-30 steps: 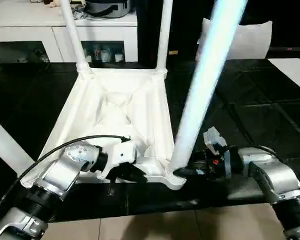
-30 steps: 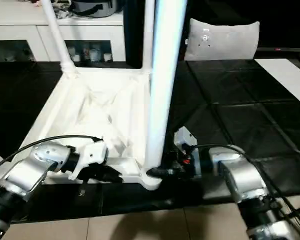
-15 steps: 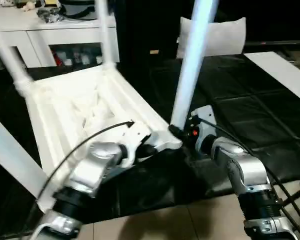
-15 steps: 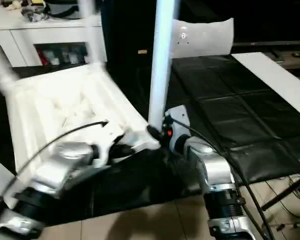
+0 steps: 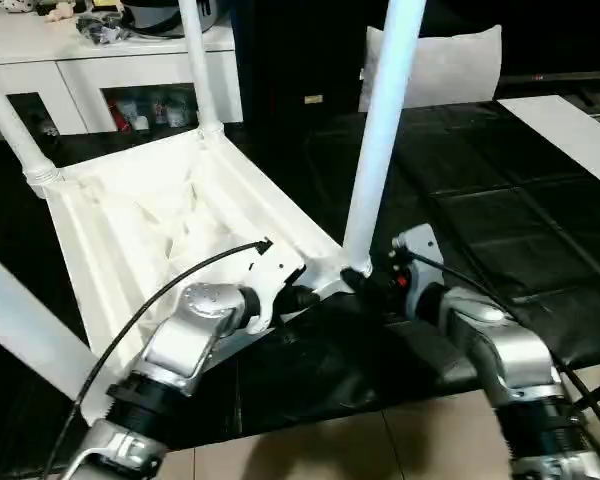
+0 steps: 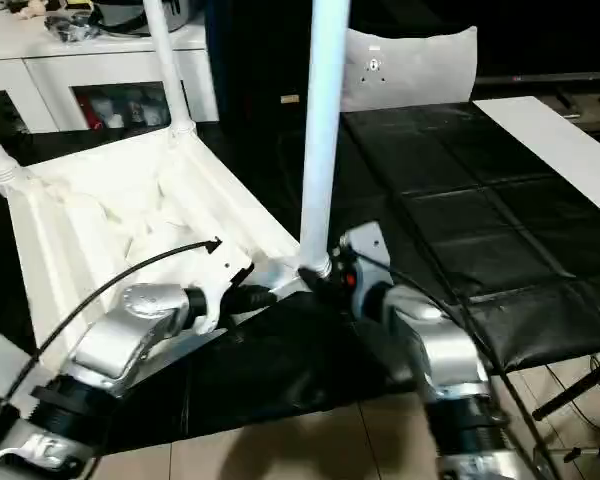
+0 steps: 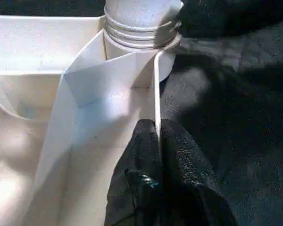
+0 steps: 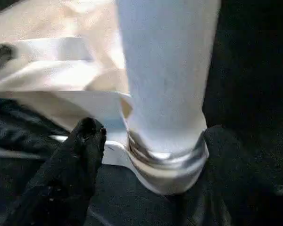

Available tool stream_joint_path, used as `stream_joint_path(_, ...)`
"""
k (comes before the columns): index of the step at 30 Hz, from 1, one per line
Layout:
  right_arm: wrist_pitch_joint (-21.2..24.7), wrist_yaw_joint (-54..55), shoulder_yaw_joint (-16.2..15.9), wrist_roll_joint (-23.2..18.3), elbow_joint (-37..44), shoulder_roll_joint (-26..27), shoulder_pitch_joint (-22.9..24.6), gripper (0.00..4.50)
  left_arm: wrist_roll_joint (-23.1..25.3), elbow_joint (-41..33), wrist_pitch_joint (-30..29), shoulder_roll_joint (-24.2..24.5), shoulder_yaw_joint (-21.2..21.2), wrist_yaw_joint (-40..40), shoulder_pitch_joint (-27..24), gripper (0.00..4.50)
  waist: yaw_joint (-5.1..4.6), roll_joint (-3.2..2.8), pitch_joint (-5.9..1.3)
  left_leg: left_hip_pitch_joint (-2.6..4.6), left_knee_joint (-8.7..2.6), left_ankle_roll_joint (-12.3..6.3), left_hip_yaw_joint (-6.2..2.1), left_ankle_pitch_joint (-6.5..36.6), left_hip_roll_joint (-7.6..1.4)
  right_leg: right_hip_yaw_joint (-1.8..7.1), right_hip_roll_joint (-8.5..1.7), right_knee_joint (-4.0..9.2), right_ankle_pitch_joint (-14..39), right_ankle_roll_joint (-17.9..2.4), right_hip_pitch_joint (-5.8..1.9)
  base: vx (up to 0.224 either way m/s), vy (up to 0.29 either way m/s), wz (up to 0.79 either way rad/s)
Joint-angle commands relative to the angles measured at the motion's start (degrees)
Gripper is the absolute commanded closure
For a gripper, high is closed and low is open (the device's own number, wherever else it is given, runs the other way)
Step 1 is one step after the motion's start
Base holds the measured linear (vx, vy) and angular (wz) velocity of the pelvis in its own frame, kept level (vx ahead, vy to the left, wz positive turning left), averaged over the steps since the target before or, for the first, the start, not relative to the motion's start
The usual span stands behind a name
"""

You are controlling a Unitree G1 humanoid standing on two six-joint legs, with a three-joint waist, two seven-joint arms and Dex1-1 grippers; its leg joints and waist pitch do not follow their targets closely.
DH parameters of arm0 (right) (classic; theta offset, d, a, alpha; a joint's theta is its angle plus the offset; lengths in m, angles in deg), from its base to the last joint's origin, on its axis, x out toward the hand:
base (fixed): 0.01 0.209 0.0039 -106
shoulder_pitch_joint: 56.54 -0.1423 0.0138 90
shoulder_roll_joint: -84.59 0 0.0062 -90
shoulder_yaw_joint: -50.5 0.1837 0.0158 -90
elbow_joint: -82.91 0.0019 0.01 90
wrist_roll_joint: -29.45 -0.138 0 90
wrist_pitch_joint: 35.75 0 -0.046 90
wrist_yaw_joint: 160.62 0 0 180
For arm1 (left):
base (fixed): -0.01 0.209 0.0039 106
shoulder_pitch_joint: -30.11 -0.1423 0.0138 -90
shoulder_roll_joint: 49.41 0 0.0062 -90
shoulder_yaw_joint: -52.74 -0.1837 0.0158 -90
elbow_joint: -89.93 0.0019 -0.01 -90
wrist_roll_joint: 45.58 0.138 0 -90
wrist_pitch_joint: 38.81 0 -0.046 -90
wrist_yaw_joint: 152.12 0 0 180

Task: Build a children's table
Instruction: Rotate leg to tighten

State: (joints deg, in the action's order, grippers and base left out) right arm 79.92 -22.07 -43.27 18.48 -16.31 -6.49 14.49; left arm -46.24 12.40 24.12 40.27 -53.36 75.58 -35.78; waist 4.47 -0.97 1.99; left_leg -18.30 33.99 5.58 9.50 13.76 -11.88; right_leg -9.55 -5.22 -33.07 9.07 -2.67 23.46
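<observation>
The children's table [image 5: 170, 210] lies upside down, its ribbed white underside facing up and white legs standing in the corner sockets. My left gripper [image 5: 305, 298] is shut on the thin rim of the top [image 7: 156, 84], just beside the near corner socket [image 7: 141, 28]. In that socket stands a leg [image 5: 380, 140]. My right gripper [image 5: 365, 283] stands open around this leg's base [image 8: 167, 117]. A gap shows between one finger [image 8: 87, 136] and the leg. Other legs rise at the far corners [image 5: 198, 70] [image 5: 10, 120].
A white cabinet with shelves [image 5: 80, 60] stands behind the table. A white cushion [image 5: 440, 65] leans at the back right and a white board [image 5: 570, 130] lies at the right. A black sheet covers the work table, with pale floor tiles [image 5: 330, 450] nearest me.
The camera has swung, so the whole scene has shifted. My right gripper's fingers have spread off the leg's base. The left gripper still pinches the rim.
</observation>
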Motion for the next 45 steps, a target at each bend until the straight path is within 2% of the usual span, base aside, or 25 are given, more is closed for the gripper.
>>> stream_joint_path(1,-2.6,-4.7,-0.7,-0.8,0.8,-1.6,0.3,0.51,-1.4,-2.8,2.9,1.8,-0.7,4.4,0.1,4.50,0.46,0.63,-3.47,-1.32,-3.38,-5.78,-0.13,1.5,-1.11,3.90,-3.70,3.78,16.0,-4.0,-4.23,0.000,0.000,0.00)
stream_joint_path(2,-3.2,-5.8,-0.8,-0.9,0.6,-2.1,0.2,0.43,-1.4,-2.8,3.7,2.6,-1.1,5.6,-0.1,4.50,0.73,0.48,-3.44,-1.21,-3.43,-5.95,-0.12,1.4,-1.19,3.96,-3.72,3.72,15.9,-4.4,-4.15,0.000,0.000,0.00)
stream_joint_path(3,-3.6,-6.5,-0.9,-1.0,0.5,-2.5,0.2,0.30,-1.4,-2.8,4.2,3.1,-1.3,6.4,-0.2,4.50,0.79,0.86,-3.40,-1.26,-3.46,-5.95,-0.09,1.2,-1.27,4.00,-3.74,3.66,15.8,-4.6,-4.17,0.000,0.000,0.00)
stream_joint_path(4,-6.7,-10.8,-1.7,-1.0,-0.3,-4.9,-0.3,0.30,-1.0,-2.8,7.9,6.3,-2.9,11.1,-0.6,4.50,1.06,1.09,-3.46,-1.23,-3.47,-6.09,-0.17,1.3,-1.27,3.96,-3.81,3.66,16.2,-4.5,-4.17,0.000,0.000,0.00)
stream_joint_path(8,-9.1,-18.2,-3.2,-2.3,-1.9,-7.6,-0.9,0.30,-1.3,-2.9,11.0,9.7,-4.8,16.7,-0.8,4.50,1.88,0.95,-3.21,-0.80,-3.60,-6.01,-0.05,1.8,-1.64,4.26,-3.92,3.46,16.5,-5.3,-3.82,0.000,0.000,0.00)
stream_joint_path(12,-10.0,-25.5,-5.3,-3.0,-3.7,-9.7,-1.9,0.30,-1.2,-2.8,13.6,12.1,-6.7,21.2,-0.7,4.50,2.33,1.05,-3.29,-0.82,-3.60,-5.61,-0.06,2.0,-1.74,4.32,-4.05,3.16,16.0,-6.0,-3.93,0.000,0.000,0.00)
stream_joint_path(13,-9.2,-28.2,-5.9,-3.8,-4.4,-10.1,-2.6,0.55,-1.5,-3.0,14.3,13.2,-7.4,23.4,-0.7,4.50,2.61,1.04,-3.41,-0.91,-3.55,-5.59,-0.10,1.4,-1.80,4.36,-4.09,2.89,14.8,-6.5,-4.04,0.000,0.000,0.00)
stream_joint_path(16,-7.3,-32.6,-7.1,-5.4,-5.0,-10.7,-3.7,0.68,-1.7,-2.8,15.6,14.7,-8.8,26.9,-0.4,4.50,2.93,1.15,-3.39,-0.84,-3.50,-5.67,0.00,1.4,-1.85,4.42,-4.03,2.84,14.3,-7.0,-3.99,0.000,0.000,0.00)
stream_joint_path(21,-7.2,-35.4,-8.5,-5.8,-5.4,-11.0,-4.1,1.13,-0.9,-1.3,17.1,14.9,-9.4,27.9,0.5,4.50,3.63,1.17,-3.30,-0.77,-3.57,-4.80,0.07,2.1,-1.94,4.45,-4.15,3.06,16.6,-6.3,-3.87,0.000,0.000,0.00)
stream_joint_path(22,-7.2,-35.7,-8.5,-5.9,-5.5,-11.0,-4.1,1.37,-0.8,-0.8,17.3,14.8,-9.2,27.8,0.8,4.50,3.74,1.35,-3.33,-0.76,-3.61,-4.20,0.06,2.4,-1.86,4.45,-4.11,3.09,17.2,-5.8,-3.93,0.000,0.000,0.00)
stream_joint_path(25,-6.9,-36.6,-8.7,-6.1,-5.7,-11.0,-4.1,1.49,-0.7,-0.3,17.7,14.8,-9.1,27.7,1.1,4.50,3.70,1.36,-3.31,-0.84,-3.63,-3.82,0.02,2.8,-1.72,4.44,-4.08,3.24,17.9,-5.2,-3.98,0.000,0.000,0.00)
stream_joint_path(28,-5.9,-37.9,-9.2,-6.6,-5.6,-11.2,-4.1,1.81,-0.9,0.0,18.1,14.9,-9.1,27.9,0.8,4.50,3.55,1.47,-3.39,-0.85,-3.61,-3.61,0.00,3.2,-1.66,4.36,-4.01,3.33,18.4,-4.6,-4.03,0.000,0.000,0.00)
stream_joint_path(32,-5.4,-38.2,-9.2,-6.9,-5.3,-11.3,-3.7,2.12,-1.1,-0.2,18.0,15.0,-9.1,27.8,0.3,4.50,3.54,1.75,-3.49,-0.85,-3.56,-3.76,0.02,2.3,-1.71,4.41,-3.95,3.13,17.3,-4.9,-3.98,0.000,0.000,0.00)
stream_joint_path(36,-4.2,-38.2,-8.6,-8.0,-4.4,-10.8,-3.3,2.37,-1.6,-0.2,17.5,14.9,-8.7,27.5,0.0,4.50,3.55,1.69,-3.48,-0.86,-3.56,-3.76,0.02,2.1,-1.73,4.41,-3.96,3.07,17.2,-5.1,-3.98,0.000,0.000,0.00)
stream_joint_path(39,-1.0,-32.1,-7.1,-8.6,-1.9,-7.9,-2.2,2.42,-4.3,-2.8,12.2,12.9,-6.0,24.3,-1.2,4.50,3.44,1.63,-3.42,-0.94,-3.62,-3.25,0.06,2.4,-1.78,4.45,-4.01,3.04,17.4,-5.1,-4.06,0.000,0.000,0.00)
stream_joint_path(41,-0.5,-30.3,-6.9,-8.3,-1.8,-7.2,-2.2,2.43,-4.5,-3.3,11.0,12.6,-5.7,23.4,-1.3,4.50,3.22,1.64,-3.23,-0.83,-3.73,-2.65,0.01,3.6,-1.53,4.26,-3.94,3.60,20.0,-4.0,-3.97,0.000,0.000,0.00)
stream_joint_path(42,-0.4,-25.9,-6.9,-6.6,-1.8,-5.6,-2.1,2.43,-4.4,-3.9,8.9,11.4,-4.6,20.4,-1.4,4.50,3.18,1.53,-3.20,-0.84,-3.72,-2.57,0.04,4.0,-1.41,4.21,-3.93,3.77,21.1,-3.6,-3.96,0.000,0.000,0.00)
stream_joint_path(44,0.3,-20.3,-6.8,-4.5,-1.7,-3.5,-2.2,2.43,-4.1,-4.2,6.0,9.1,-3.0,15.7,-1.3,4.50,2.75,1.50,-2.95,-0.78,-3.71,-1.57,0.01,5.7,-1.05,3.75,-3.86,4.73,26.0,-1.4,-3.87,0.000,0.000,0.00)
stream_joint_path(45,1.5,-16.5,-6.3,-3.5,-2.0,-2.0,-2.6,2.44,-4.0,-4.1,4.6,7.7,-2.1,13.0,-1.1,4.50,2.18,1.67,-2.89,-0.89,-3.67,-1.00,0.03,6.0,-0.83,3.55,-3.68,4.99,27.4,-0.4,-3.87,0.000,0.000,0.00)
